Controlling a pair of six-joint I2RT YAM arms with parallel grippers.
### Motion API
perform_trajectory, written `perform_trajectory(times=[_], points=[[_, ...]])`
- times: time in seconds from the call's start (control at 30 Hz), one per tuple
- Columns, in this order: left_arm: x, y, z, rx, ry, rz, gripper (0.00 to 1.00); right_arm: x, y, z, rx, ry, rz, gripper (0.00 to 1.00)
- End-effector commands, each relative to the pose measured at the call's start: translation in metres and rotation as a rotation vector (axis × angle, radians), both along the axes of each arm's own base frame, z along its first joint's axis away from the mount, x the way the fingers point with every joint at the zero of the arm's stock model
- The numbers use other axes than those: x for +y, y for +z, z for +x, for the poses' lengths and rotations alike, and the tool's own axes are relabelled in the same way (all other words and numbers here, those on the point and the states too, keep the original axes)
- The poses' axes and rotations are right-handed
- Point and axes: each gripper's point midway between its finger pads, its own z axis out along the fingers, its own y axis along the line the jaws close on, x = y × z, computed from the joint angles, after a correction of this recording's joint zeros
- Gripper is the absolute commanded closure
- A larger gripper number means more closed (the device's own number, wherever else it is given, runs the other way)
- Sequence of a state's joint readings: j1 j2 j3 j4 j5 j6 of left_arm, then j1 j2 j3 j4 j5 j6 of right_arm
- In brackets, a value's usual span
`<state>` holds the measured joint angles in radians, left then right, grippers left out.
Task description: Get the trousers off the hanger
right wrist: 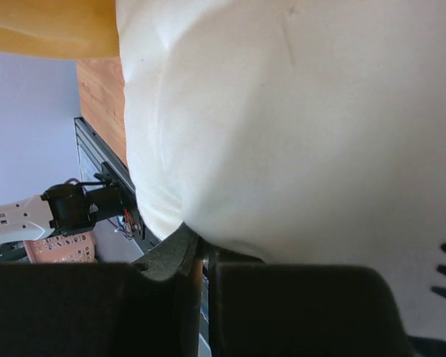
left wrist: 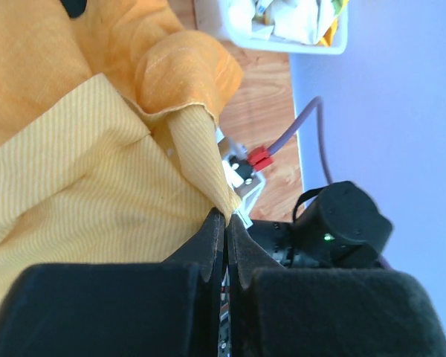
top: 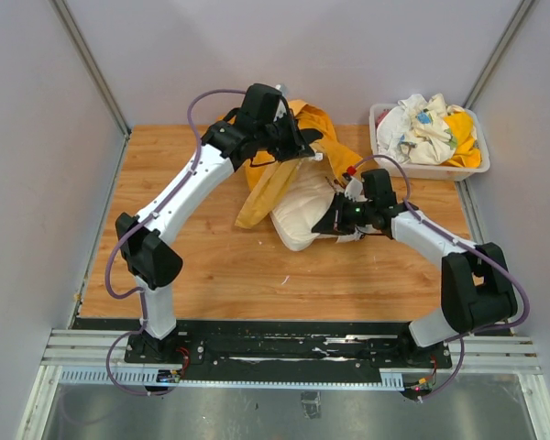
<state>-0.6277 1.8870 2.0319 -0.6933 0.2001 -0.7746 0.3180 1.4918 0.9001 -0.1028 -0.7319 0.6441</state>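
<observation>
Trousers point(top: 289, 174), soft and floppy, are held up off the surface point(top: 211, 266), their yellow edge pinched by the left gripper point(left wrist: 224, 219) and white cloth point(right wrist: 282, 134) clamped by the right gripper point(right wrist: 201, 249); the waist is likely best held.

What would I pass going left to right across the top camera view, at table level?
The left arm's elbow → yellow garment → white basket of clothes. The left gripper, right gripper and white cloth overlap the garment, so they are left out.
</observation>
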Motion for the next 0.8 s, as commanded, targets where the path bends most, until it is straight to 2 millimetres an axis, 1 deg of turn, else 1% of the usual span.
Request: perform_trajectory(times=[0.0,0.07,0.17,0.23,0.3,0.37,0.4,0.47,0.5,0.53,0.6,0.67,0.77], points=[[-0.006,0.059,-0.015,-0.075,-0.059,-0.106,1.00,-0.009,0.014,0.017,-0.108,-0.027,0.014,0.99],[-0.008,0.058,-0.019,-0.058,-0.067,-0.123,1.00,-0.008,0.022,0.019,-0.126,-0.027,0.026,0.99],[-0.011,0.063,-0.025,-0.042,-0.089,-0.166,1.00,-0.007,0.047,0.026,-0.177,-0.032,0.039,0.99],[-0.015,0.076,-0.029,-0.046,-0.103,-0.209,1.00,-0.009,0.073,0.034,-0.231,-0.040,0.044,0.99],[-0.017,0.094,-0.030,-0.056,-0.113,-0.253,1.00,-0.011,0.104,0.043,-0.290,-0.054,0.055,0.99],[-0.020,0.115,-0.032,-0.072,-0.127,-0.299,1.00,-0.015,0.136,0.052,-0.352,-0.070,0.076,0.99],[-0.020,0.129,-0.035,-0.090,-0.133,-0.325,1.00,-0.017,0.150,0.056,-0.380,-0.081,0.085,0.99],[-0.020,0.142,-0.039,-0.096,-0.145,-0.360,1.00,-0.020,0.178,0.062,-0.434,-0.096,0.105,0.99],[-0.021,0.145,-0.042,-0.093,-0.153,-0.376,1.00,-0.022,0.194,0.066,-0.468,-0.102,0.115,0.99],[-0.021,0.148,-0.045,-0.091,-0.161,-0.392,1.00,-0.023,0.203,0.069,-0.486,-0.109,0.119,0.99],[-0.021,0.147,-0.049,-0.084,-0.169,-0.401,1.00,-0.024,0.212,0.075,-0.507,-0.121,0.120,0.99],[-0.019,0.142,-0.050,-0.082,-0.166,-0.385,1.00,-0.025,0.215,0.080,-0.508,-0.124,0.128,1.00],[-0.014,0.128,-0.051,-0.079,-0.154,-0.327,1.00,-0.023,0.215,0.085,-0.498,-0.122,0.139,0.99]])
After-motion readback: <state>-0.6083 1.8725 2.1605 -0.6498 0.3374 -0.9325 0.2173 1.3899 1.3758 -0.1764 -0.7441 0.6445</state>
